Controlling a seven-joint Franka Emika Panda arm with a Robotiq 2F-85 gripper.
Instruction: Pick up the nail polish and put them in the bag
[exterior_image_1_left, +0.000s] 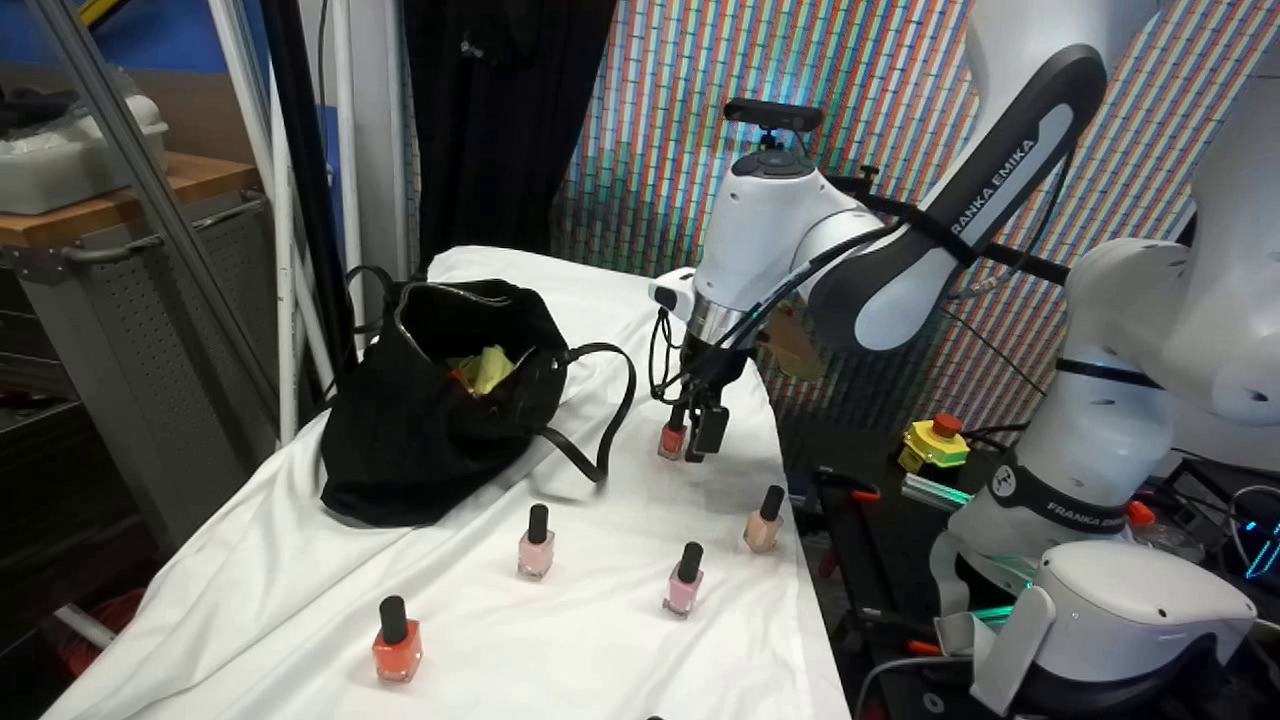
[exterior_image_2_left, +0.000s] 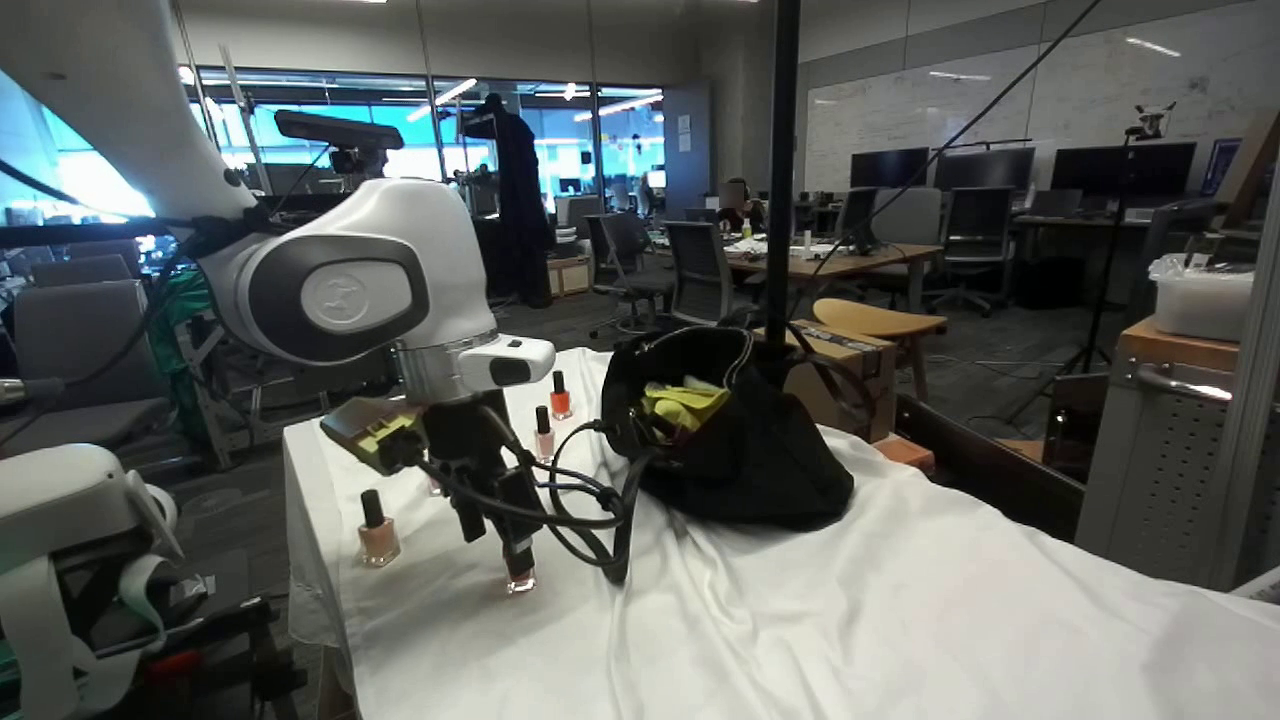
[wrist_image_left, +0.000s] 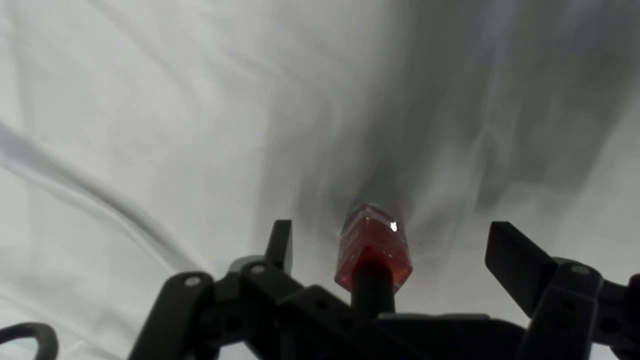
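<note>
My gripper (wrist_image_left: 393, 242) is open, pointing down around a red nail polish bottle (wrist_image_left: 372, 245). That bottle stands upright on the cloth, nearer the left finger (wrist_image_left: 281, 244), with room visible on both sides. The lower end of its dark cap is in sight; the rest is hidden by the gripper. In an exterior view, more nail polish stands upright: an orange-red bottle (exterior_image_1_left: 398, 655), a pale pink one (exterior_image_1_left: 536, 555), a mauve one (exterior_image_1_left: 683, 592) and a peach one (exterior_image_1_left: 762, 532). The black bag (exterior_image_1_left: 420, 450) slouches with its mouth open, yellow-green stuff (exterior_image_2_left: 685, 408) inside.
A loop handle (exterior_image_1_left: 612, 430) of the bag sticks out toward the gripper. White cloth (exterior_image_2_left: 900, 620) with folds covers the table. The peach bottle is close to the table edge on the robot's side. Loose cables (exterior_image_2_left: 570, 515) hang from the wrist near the bag.
</note>
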